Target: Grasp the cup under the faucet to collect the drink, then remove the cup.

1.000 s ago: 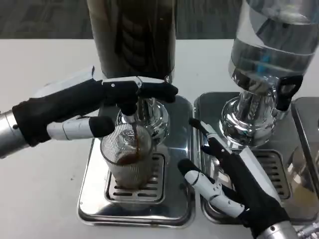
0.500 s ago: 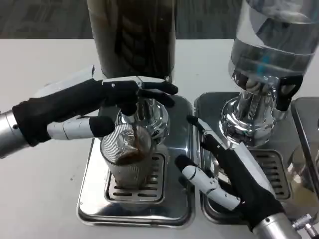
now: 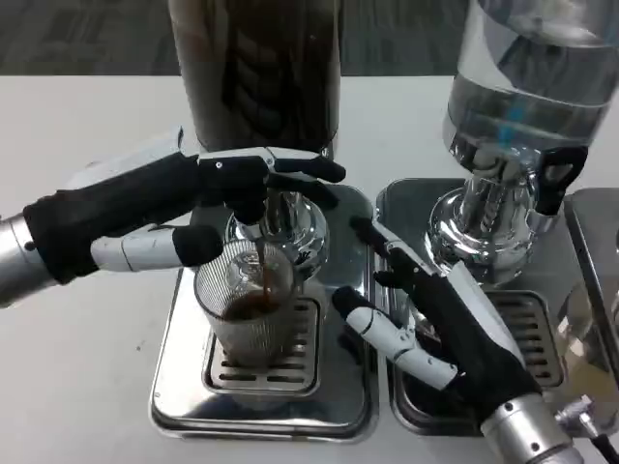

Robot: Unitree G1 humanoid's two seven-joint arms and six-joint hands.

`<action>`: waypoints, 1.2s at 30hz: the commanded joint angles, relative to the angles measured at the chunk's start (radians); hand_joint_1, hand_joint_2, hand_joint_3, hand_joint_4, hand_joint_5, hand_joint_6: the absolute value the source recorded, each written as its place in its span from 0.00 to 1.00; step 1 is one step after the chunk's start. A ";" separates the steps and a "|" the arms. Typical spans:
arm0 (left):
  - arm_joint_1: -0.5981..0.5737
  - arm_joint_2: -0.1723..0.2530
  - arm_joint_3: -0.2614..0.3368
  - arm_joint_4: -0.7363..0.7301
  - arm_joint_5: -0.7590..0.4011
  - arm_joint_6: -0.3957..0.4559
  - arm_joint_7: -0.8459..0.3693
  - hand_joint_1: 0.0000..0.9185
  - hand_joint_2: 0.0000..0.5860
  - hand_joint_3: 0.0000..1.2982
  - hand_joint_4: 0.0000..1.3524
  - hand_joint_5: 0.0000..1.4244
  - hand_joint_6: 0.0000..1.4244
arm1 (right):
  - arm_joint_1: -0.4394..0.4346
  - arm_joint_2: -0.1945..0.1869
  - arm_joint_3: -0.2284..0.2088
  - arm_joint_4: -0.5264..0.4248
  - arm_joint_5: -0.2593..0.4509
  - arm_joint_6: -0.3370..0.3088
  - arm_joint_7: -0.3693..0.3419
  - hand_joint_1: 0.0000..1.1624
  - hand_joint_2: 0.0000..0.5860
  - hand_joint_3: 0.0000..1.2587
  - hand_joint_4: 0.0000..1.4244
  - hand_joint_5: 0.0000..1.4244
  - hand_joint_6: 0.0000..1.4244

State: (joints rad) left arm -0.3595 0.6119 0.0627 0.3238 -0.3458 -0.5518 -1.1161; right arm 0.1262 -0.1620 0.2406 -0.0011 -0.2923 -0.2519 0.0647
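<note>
Left hand point(image 3: 164, 208) presses the faucet point(image 3: 253, 205); right hand point(image 3: 440, 319) spread open.

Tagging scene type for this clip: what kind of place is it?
Likely a drinks-station setup on a white table: a dark-liquid dispenser filling a ribbed clear glass cup, a clear-liquid dispenser, and steel drip trays.

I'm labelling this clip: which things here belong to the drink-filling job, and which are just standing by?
In the job: cup, dark dispenser, its faucet, its drip tray, left hand, right hand.
Standing by: clear dispenser, its tray, table.
</note>
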 commanded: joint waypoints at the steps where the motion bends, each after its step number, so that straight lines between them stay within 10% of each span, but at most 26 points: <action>1: 0.020 0.016 -0.015 0.003 0.026 -0.002 -0.017 0.00 0.02 0.14 0.17 0.11 0.08 | -0.026 0.012 0.001 0.029 0.018 -0.025 0.001 0.20 0.29 0.09 0.09 0.06 0.13; 18: 0.033 0.021 -0.016 -0.015 0.023 -0.001 -0.013 0.00 0.02 0.11 0.21 0.09 0.07 | -0.117 0.030 -0.003 0.135 0.029 -0.074 -0.002 0.01 0.17 0.13 0.11 0.09 0.15; 20: 0.036 0.023 -0.015 -0.019 0.023 0.000 -0.011 0.00 0.02 0.11 0.21 0.09 0.07 | -0.124 0.034 -0.002 0.144 0.030 -0.079 -0.001 0.00 0.57 0.13 0.11 0.09 0.15; 24: 0.040 0.026 -0.014 -0.025 0.022 0.003 -0.007 0.00 0.02 0.11 0.21 0.09 0.07 | -0.132 0.041 -0.001 0.151 0.030 -0.085 -0.002 0.00 0.86 0.14 0.12 0.10 0.15; 36: 0.044 0.034 -0.011 -0.029 0.021 0.008 0.000 0.00 0.02 0.11 0.27 0.09 0.09 | -0.166 0.050 0.006 0.186 0.036 -0.089 0.008 0.00 0.74 0.15 0.12 0.10 0.15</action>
State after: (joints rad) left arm -0.3424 0.6275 0.0624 0.3002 -0.3456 -0.5521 -1.0996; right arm -0.0254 -0.1201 0.2450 0.1676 -0.2684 -0.3240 0.0678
